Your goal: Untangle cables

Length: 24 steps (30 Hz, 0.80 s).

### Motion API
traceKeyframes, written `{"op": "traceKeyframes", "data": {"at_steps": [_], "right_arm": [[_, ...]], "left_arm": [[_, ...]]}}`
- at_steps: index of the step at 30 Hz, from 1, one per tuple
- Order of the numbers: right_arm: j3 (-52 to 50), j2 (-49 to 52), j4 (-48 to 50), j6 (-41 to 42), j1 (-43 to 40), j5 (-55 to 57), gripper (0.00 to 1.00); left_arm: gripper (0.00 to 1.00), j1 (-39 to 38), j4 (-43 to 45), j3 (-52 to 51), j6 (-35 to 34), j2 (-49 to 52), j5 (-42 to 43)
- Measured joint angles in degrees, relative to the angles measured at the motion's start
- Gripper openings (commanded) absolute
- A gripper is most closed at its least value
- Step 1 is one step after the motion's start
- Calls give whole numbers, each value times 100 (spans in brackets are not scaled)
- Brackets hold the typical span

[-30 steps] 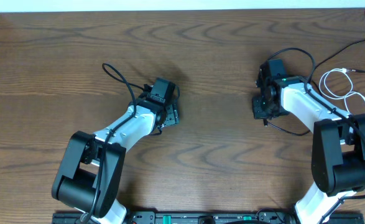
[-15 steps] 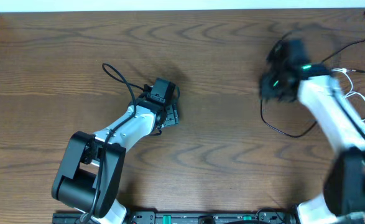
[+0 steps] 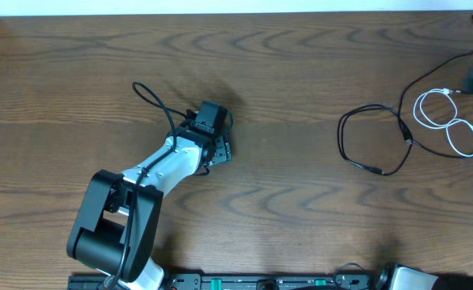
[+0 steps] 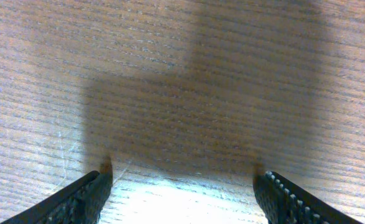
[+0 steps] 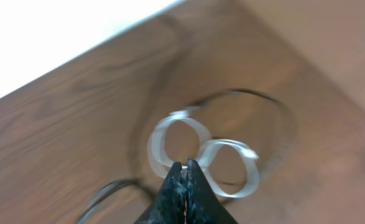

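Where the left gripper (image 4: pixel 182 186) is held low over the table (image 3: pixel 284 64), its jaws are seen wide apart. Farther off at the right, the black cable (image 3: pixel 340 137) is laid in a loose loop just beside the white cable (image 3: pixel 448 122), which is coiled in a figure-eight. Over the white one, the right gripper (image 5: pixel 183 177) is seen with jaws pressed together.

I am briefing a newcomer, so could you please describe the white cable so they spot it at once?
On the wooden table, look to the far right edge in the overhead view. There a thin white cable lies coiled in a figure-eight of two loops. Its neighbour, the black cable, is dark and sprawls in one open loop.
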Motion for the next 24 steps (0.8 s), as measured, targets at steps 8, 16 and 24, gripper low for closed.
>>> {"op": "traceKeyframes", "data": {"at_steps": [8, 16, 24], "right_arm": [[-2, 83, -645, 240, -723, -601, 13], [-146, 649, -2435, 133, -522, -1425, 36], [-881, 920, -1725, -216, -369, -1532, 50]], "left_arm": [[81, 0, -33, 0, 0, 0, -7], [86, 7, -293, 22, 11, -2, -26], [87, 22, -529, 42, 341, -35, 247]]}}
